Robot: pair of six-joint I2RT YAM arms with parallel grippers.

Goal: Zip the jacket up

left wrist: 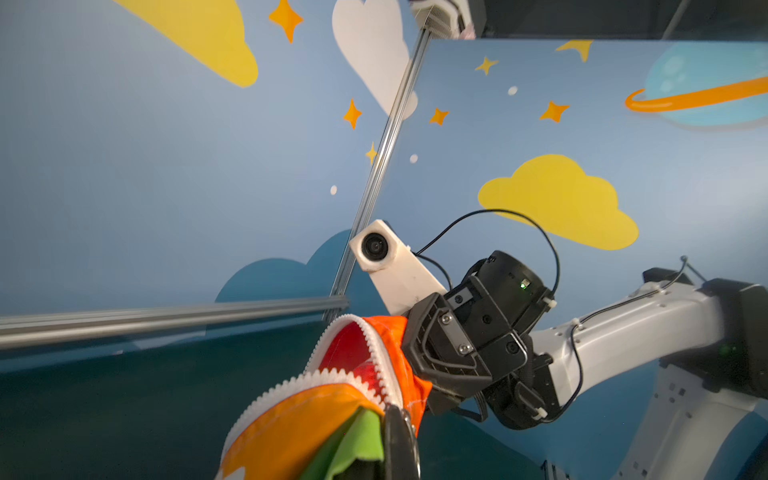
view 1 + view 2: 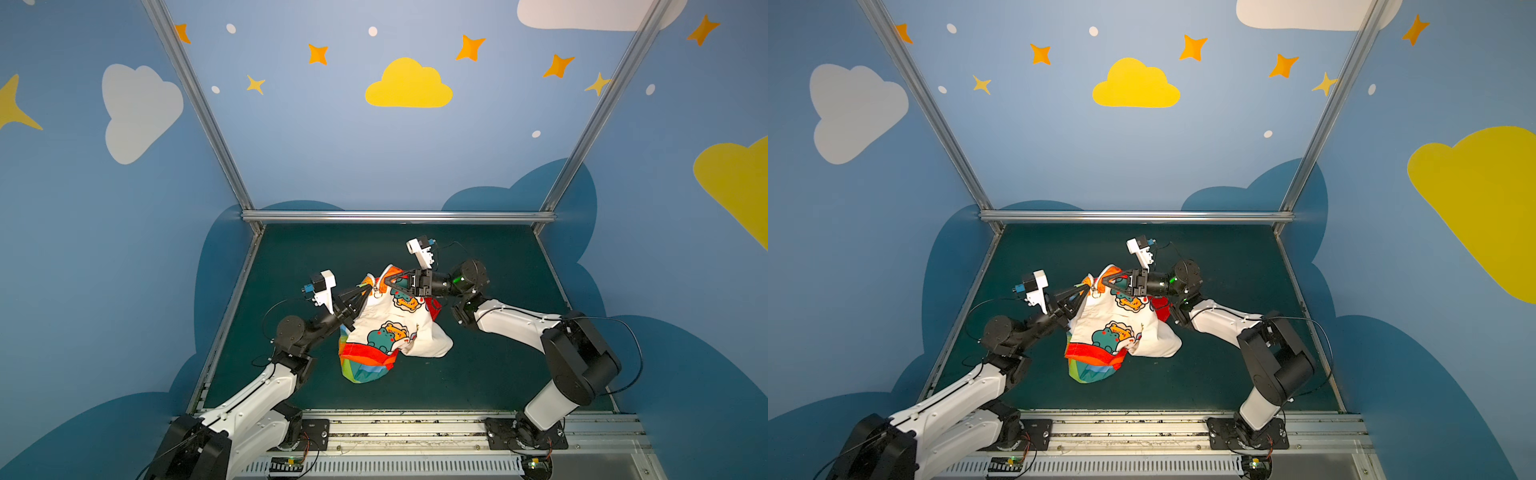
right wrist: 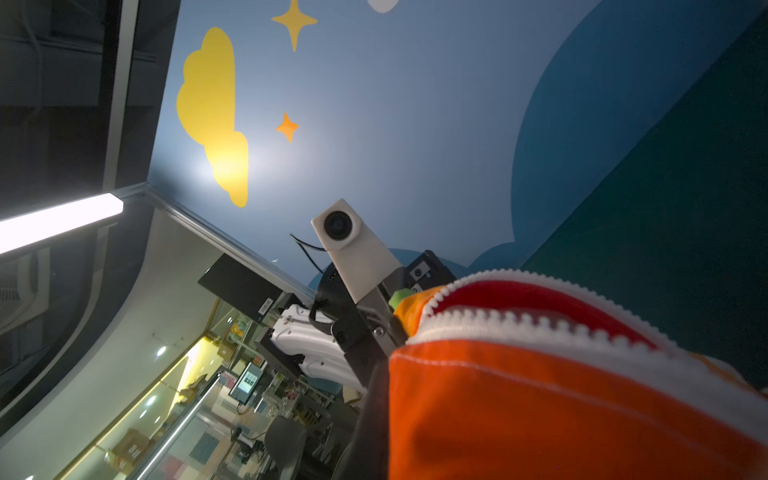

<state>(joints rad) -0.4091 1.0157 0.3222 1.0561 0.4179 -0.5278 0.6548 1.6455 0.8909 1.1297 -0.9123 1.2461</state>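
The jacket (image 2: 386,328) (image 2: 1113,328) hangs between my two grippers with its white cartoon-print lining facing out. Its rainbow-striped lower part rests on the mat. My left gripper (image 2: 365,289) (image 2: 1084,289) is shut on the orange and green cloth beside the white zipper. My right gripper (image 2: 387,280) (image 2: 1105,280) is shut on the orange edge across the zipper from it. The ring pull (image 2: 377,294) dangles just below both tips. In the left wrist view the zipper teeth (image 1: 316,380) gape apart above one dark finger (image 1: 401,444). Orange cloth (image 3: 540,415) fills the lower right of the right wrist view.
A dark green mat (image 2: 478,332) covers the work floor. An aluminium rail (image 2: 399,216) runs along its back edge, with slanted posts at both corners and painted blue walls around. A metal base rail (image 2: 399,428) carries both arm mounts at the front.
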